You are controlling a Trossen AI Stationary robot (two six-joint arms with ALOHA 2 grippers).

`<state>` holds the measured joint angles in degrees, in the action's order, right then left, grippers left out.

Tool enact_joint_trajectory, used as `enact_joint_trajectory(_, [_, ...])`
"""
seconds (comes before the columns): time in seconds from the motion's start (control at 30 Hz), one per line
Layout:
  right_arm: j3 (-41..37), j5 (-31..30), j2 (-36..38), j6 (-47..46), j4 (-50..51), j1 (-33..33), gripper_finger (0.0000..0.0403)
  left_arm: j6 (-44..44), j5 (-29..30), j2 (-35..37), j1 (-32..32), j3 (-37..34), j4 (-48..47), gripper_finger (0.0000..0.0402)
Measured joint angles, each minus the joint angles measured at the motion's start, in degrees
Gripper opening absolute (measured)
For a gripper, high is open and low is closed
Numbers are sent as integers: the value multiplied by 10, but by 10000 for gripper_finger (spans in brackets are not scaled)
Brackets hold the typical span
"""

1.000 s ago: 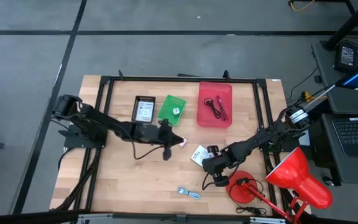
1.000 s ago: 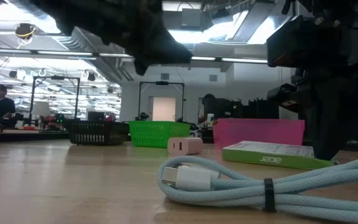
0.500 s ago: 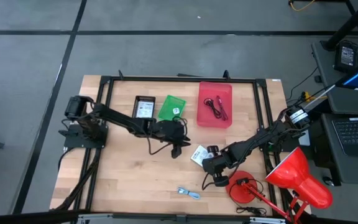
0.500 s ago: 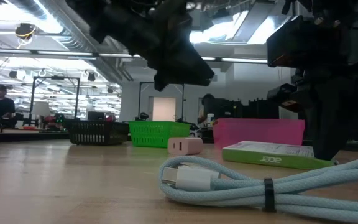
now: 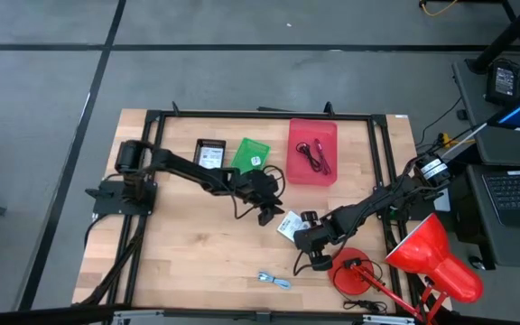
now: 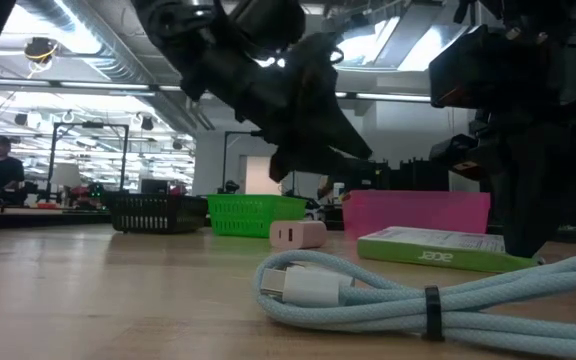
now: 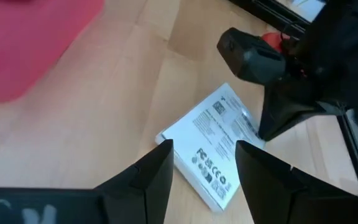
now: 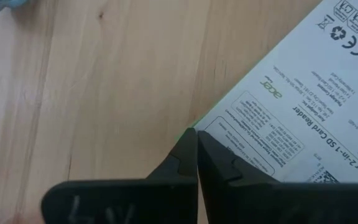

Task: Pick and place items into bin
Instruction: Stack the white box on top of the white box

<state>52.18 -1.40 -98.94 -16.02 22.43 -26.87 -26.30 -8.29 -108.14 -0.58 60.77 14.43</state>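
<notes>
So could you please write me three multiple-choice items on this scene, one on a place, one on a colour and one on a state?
1. Where do the cords lie?
A. in the red bin
B. in the green bin
C. on the bare table

2. What colour is the cable nearest the low camera?
A. black
B. pale blue
C. red

3. How do the right gripper's fingers stand?
A. wide apart
B. shut, empty
C. clamped on the packet

Answers:
1 A: the high view shows dark and red cords inside the red bin.
2 B: it lies pale blue on the wood in front.
3 B: the right wrist view shows the two tips meeting, with the white packet lying flat beyond them.
</notes>
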Motion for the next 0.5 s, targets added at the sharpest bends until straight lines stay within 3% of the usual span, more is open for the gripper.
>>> enact_joint_trajectory(0.5, [0,-4,0,2,-1,0,0,-30,-4,-91,0,45,-1,168])
